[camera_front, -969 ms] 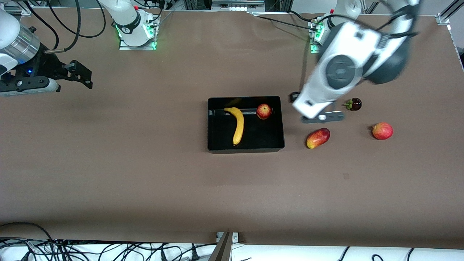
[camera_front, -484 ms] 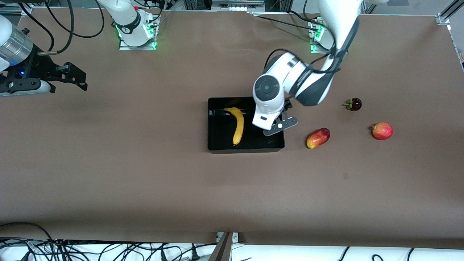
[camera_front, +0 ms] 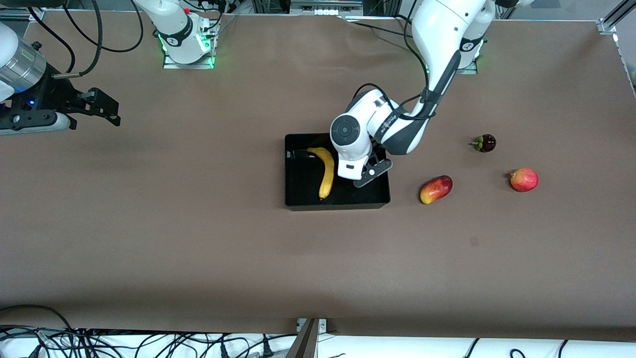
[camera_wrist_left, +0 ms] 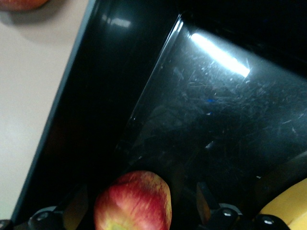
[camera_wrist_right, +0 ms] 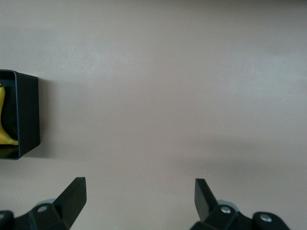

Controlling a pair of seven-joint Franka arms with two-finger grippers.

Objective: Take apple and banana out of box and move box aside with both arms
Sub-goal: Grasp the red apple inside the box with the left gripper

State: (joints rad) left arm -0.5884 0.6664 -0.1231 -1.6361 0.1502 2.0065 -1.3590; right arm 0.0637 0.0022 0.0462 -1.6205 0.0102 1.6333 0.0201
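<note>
Glossy black tray (camera_front: 298, 199) at frame centre holds a curved banana (camera_front: 326, 171) and round apple (camera_wrist_left: 133, 201); left tool (camera_wrist_left: 139, 211) spread around the apple. Right tool (camera_wrist_right: 139, 196) spread, waiting upper left.

A black tray (camera_front: 298, 196) is sitting mid-desk with a banana (camera_front: 326, 171) lying in it, and the left pincer (camera_front: 365, 171) is hanging low over the tray beside the banana. The right pincer (camera_front: 99, 107) is waiting over the desk's edge at the right arm's end. A mango (camera_front: 436, 189), an apple (camera_front: 523, 179) and a dark purple fruit (camera_front: 485, 143) are lying toward the left arm's end.
</note>
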